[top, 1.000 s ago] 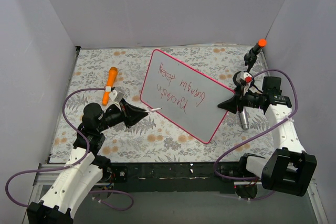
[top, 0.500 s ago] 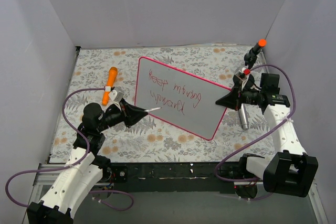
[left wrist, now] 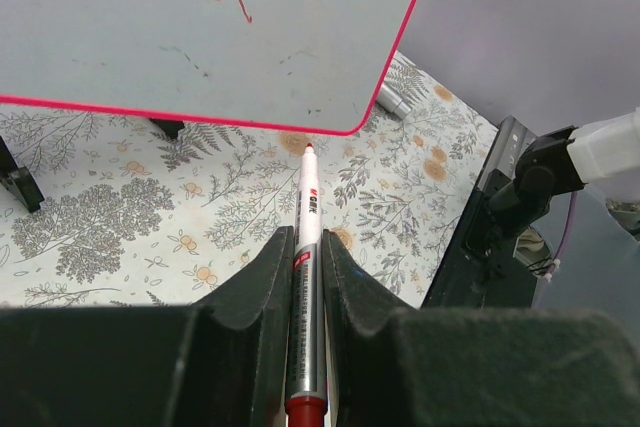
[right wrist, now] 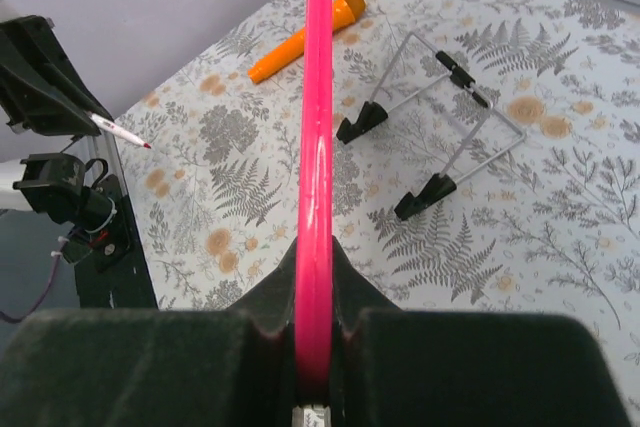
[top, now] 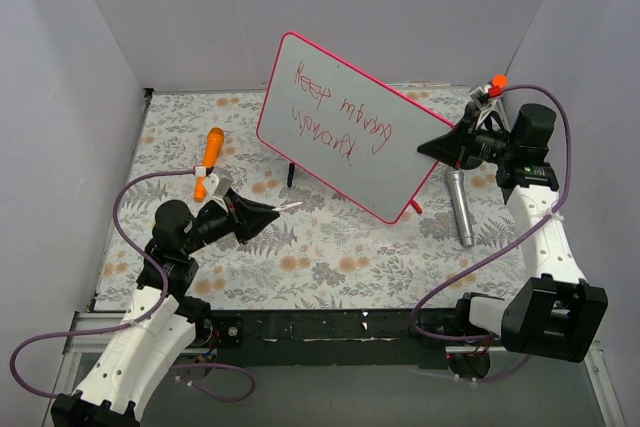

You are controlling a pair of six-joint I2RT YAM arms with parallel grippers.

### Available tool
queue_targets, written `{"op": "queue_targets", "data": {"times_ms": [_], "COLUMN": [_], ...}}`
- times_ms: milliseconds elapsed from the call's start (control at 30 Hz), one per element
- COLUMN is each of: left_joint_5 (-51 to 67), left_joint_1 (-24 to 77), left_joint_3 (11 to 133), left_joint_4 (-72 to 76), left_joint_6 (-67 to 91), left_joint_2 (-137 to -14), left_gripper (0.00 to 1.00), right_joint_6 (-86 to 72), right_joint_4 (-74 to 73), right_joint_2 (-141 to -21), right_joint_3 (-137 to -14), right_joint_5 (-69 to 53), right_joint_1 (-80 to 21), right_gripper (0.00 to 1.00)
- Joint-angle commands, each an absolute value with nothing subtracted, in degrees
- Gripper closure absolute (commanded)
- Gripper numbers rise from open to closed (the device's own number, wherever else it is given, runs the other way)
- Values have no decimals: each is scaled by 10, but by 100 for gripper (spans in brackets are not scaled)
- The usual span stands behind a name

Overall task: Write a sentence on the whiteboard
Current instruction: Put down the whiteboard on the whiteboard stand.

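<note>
The right hand [top: 430,145] clamps the tilted whiteboard [top: 340,127]; the left hand [top: 272,212] grips a marker [left wrist: 308,217] clear of it.

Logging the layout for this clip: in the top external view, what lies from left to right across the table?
orange microphone → left pincer holding the red-tipped pen → whiteboard → silver cylinder → orange-topped black microphone. The right pincer overlaps the whiteboard's edge, so it is left out.
</note>
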State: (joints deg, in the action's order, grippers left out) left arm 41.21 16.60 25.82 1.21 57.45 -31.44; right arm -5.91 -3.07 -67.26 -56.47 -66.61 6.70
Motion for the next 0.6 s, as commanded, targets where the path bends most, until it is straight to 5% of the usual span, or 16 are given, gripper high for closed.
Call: {"op": "queue_targets", "data": {"times_ms": [0,333,567], "left_joint_5": [402,394,392], "left_joint_1": [163,163,163], "left_joint_3": [259,258,260], "left_joint_4": [10,9,4], "left_joint_6": [563,561,558], "left_joint_2": [-309,-312,-320], "left_gripper": [100,100,100], "right_joint_6": [-143,-100,163], "right_joint_4": [126,99,-201], "right_joint_2": [-678,-791,-918], "right_joint_3": [-642,-734,-916], "right_joint_5": [-756,-802,-775], "right_joint_1": [66,47,18], "right_gripper": [99,99,99]}}
